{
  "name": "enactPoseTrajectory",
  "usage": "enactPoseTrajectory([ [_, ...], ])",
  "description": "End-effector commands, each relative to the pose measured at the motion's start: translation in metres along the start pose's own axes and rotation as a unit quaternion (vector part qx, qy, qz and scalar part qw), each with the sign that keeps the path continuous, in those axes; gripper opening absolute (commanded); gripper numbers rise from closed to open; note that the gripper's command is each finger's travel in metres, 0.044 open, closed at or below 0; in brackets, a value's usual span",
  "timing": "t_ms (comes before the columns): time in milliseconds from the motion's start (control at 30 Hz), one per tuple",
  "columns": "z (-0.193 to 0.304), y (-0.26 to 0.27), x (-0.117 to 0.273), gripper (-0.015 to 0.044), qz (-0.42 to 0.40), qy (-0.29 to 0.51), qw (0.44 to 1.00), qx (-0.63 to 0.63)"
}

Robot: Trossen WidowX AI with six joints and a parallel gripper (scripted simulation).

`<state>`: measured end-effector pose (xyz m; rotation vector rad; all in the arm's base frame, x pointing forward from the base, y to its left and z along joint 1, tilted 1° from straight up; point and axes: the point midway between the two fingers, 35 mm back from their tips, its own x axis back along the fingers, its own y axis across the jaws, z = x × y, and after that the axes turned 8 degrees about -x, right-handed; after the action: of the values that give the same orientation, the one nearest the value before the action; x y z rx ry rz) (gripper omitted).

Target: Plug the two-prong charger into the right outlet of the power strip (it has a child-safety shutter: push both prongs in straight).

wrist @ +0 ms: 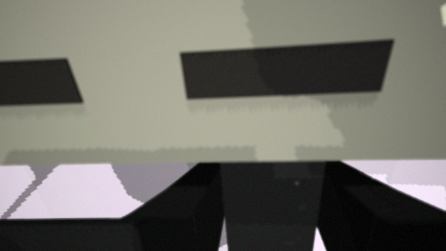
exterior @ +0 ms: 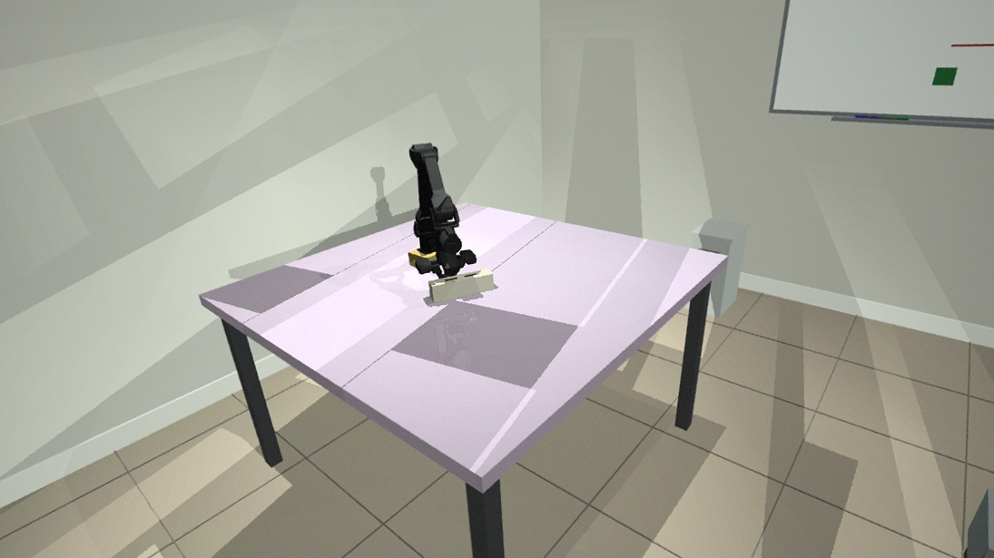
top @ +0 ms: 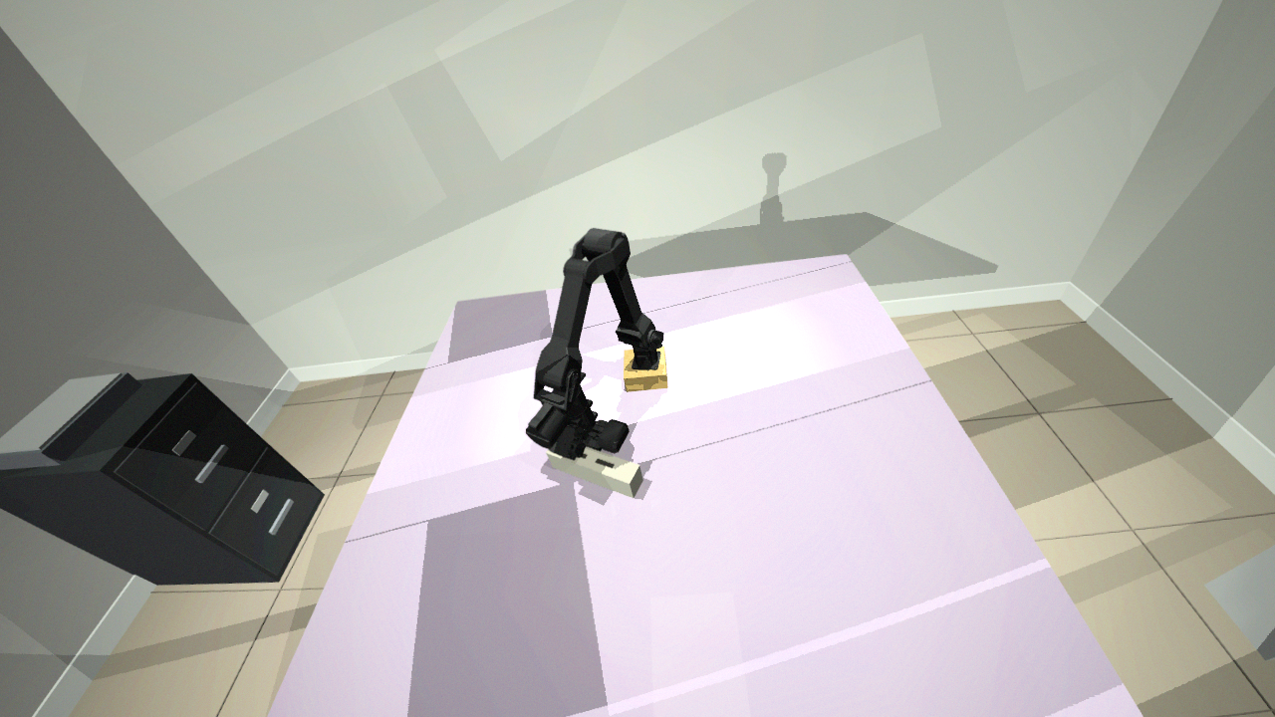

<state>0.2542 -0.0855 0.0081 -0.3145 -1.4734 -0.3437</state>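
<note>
The cream power strip (top: 624, 478) (exterior: 462, 288) (wrist: 132, 129) lies on the lilac table. In the wrist view it fills the upper part, with one whole dark outlet (wrist: 286, 71) right of centre and part of another dark outlet (wrist: 35, 83) at the left edge. My gripper (top: 575, 452) (exterior: 449, 273) (wrist: 263, 155) is low at the strip, shut on the black charger (wrist: 273, 213). In the wrist view the charger's far end meets the strip's near edge, below the whole outlet. The prongs are hidden, and I cannot tell whether the charger touches the strip.
The arm's base stands on a yellow block (top: 645, 381) (exterior: 418, 256) behind the strip. The lilac table (top: 802, 499) (exterior: 359, 330) has its edges well away from the strip. A dark cabinet (top: 160, 499) stands on the floor at the left, off the table.
</note>
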Motion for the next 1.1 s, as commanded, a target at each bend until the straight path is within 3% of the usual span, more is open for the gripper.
enactPoseTrajectory([
  [0,-0.0114,0.0007,0.0013,0.0000,0.000,-0.014,1.000,0.000],
  [1067,-0.0076,0.0001,0.0000,0.0000,0.000,-0.014,1.000,0.000],
])
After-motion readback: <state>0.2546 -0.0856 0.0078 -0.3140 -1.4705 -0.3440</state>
